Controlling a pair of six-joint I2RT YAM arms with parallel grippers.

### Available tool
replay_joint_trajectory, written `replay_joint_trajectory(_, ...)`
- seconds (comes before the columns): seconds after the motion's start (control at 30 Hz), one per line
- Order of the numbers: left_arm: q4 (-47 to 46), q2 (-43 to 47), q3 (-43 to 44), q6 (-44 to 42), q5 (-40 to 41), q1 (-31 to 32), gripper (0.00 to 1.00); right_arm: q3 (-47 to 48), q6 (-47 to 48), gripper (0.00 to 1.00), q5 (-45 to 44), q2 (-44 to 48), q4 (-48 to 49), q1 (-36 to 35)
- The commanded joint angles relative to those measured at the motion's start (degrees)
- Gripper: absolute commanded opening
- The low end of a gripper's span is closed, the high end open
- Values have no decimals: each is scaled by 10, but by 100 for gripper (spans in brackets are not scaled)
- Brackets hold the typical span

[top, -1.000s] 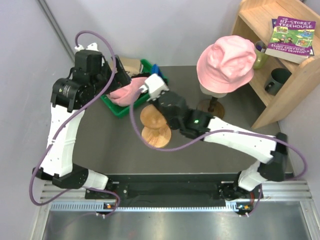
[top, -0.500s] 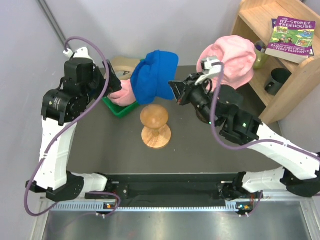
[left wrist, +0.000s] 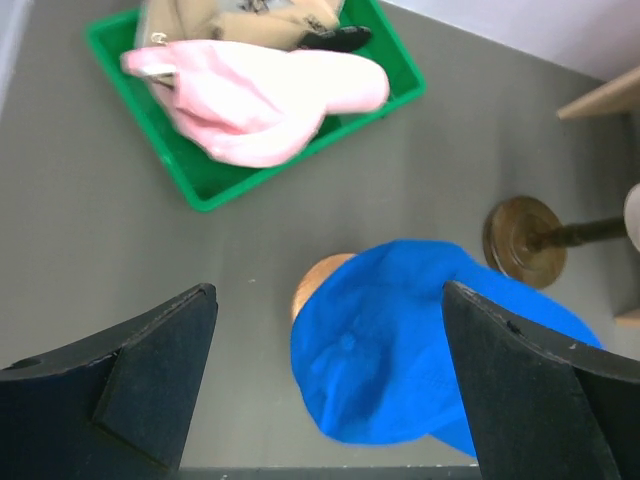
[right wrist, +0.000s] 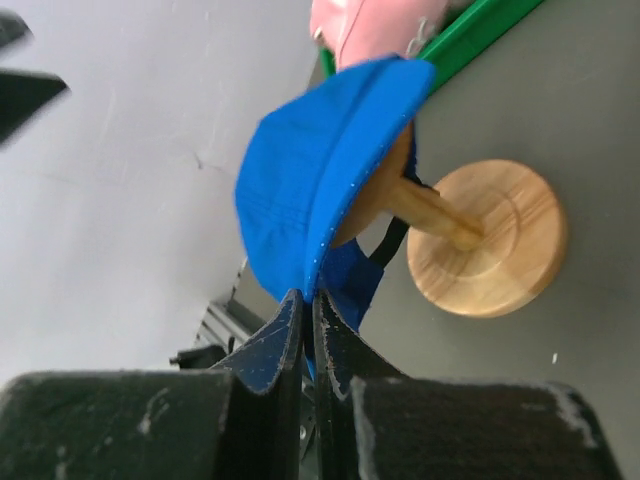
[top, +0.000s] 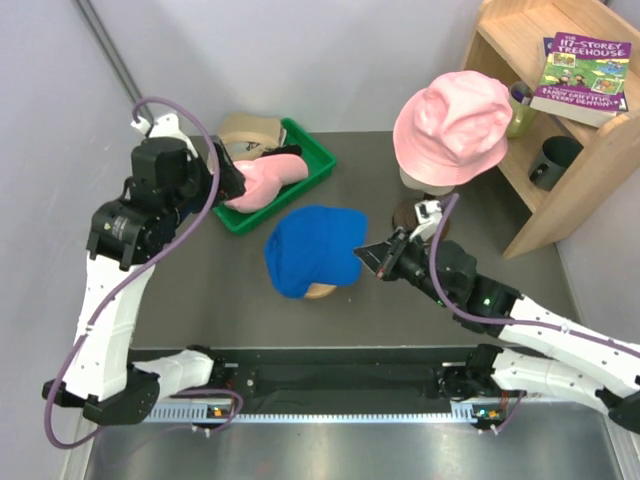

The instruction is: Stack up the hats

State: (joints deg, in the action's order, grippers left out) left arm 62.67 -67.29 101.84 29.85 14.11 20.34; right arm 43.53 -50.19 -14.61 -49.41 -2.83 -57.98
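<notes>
Your worktop (top: 200,300) carried a wooden shelf unit (top: 590,150) at its far right corner and a green tray (top: 310,165) at the far left. Between them a pink hat (top: 452,125) sat on the mannequin head (top: 425,180).

The blue cap (top: 310,250) lay draped over the wooden knob stand (right wrist: 490,240) near the middle of the worktop. Its crown covered the knob, and only a sliver of the wooden base showed at its near edge from above. In the tray, a pink cap (top: 262,180) rested on top, with a tan cap (top: 245,128) partly under it at the far end.

Your left arm (top: 130,250) hung above the tray side of the worktop. The left fingers (left wrist: 150,370) stood wide apart and gripped nothing. In their own view the blue cap showed between them but lay well below, untouched.

Your right fingers (right wrist: 270,350) were pressed together on the blue cap, pinching its fabric edge on the side nearest that arm. The rest of the cap spread away from the fingertips over the knob.
</notes>
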Motion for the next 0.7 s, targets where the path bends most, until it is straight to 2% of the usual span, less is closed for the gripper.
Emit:
replay_joint_trajectory(0.0, -93, 37, -105, 3, -79, -2, 97, -32, -44, 0, 22, 64, 66, 39)
replay_joint_trajectory(0.07, -128, 59, -169, 18, -110, -2, 95, -48, -42, 0, 22, 74, 66, 54)
replay_joint_trajectory(0.27, -183, 97, -289, 48, -154, -2, 93, -74, -44, 0, 65, 67, 82, 91)
replay_joint_trajectory(0.5, -250, 116, -383, 88, -191, -2, 92, -78, -28, 0, 85, 34, 86, 95)
replay_joint_trajectory(0.67, -317, 130, -435, 123, -212, -1, 92, -89, -28, 5, 77, 41, 72, 95)
